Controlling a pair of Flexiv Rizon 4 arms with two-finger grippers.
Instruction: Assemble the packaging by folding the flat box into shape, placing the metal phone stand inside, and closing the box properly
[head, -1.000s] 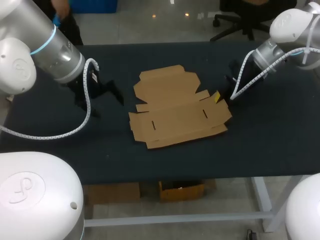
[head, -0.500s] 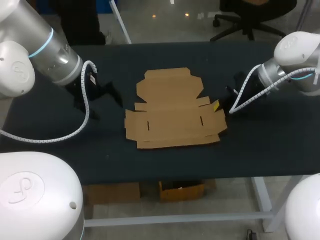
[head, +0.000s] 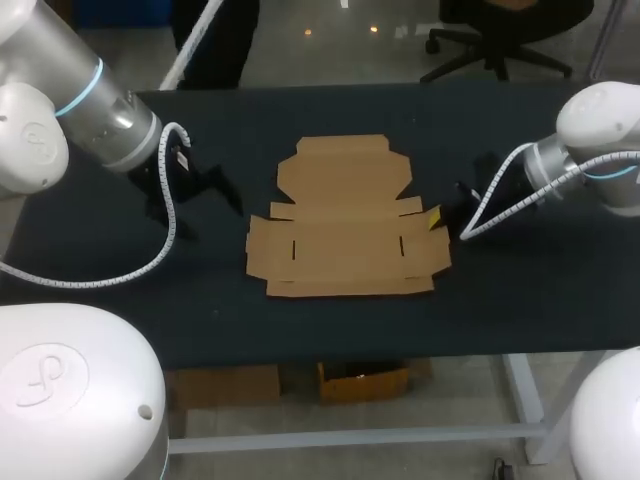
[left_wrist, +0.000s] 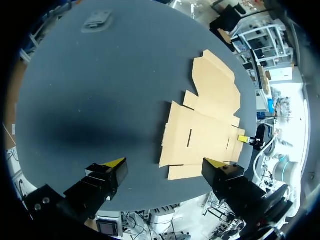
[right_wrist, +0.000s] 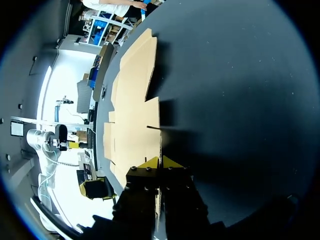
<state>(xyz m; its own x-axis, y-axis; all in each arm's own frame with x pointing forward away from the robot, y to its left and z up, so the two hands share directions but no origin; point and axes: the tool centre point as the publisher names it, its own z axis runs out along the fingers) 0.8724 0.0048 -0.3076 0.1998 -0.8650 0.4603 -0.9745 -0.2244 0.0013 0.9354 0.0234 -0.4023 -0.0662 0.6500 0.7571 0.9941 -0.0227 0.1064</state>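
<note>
Dark matte table (head: 330, 320); its white metal frame (head: 525, 400) shows below the front edge.

- A dark tabletop (head: 330, 320) is being seen bearing everything.
- A flat cardboard box (head: 345, 235) is being carried, unfolded, near its middle.
- A small grey object (left_wrist: 97, 21) is being shown lying near one edge, well apart from the box.

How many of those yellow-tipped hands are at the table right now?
2. The left hand hangs open over the table, left of the flat cardboard; the right hand pinches its right edge.
</note>
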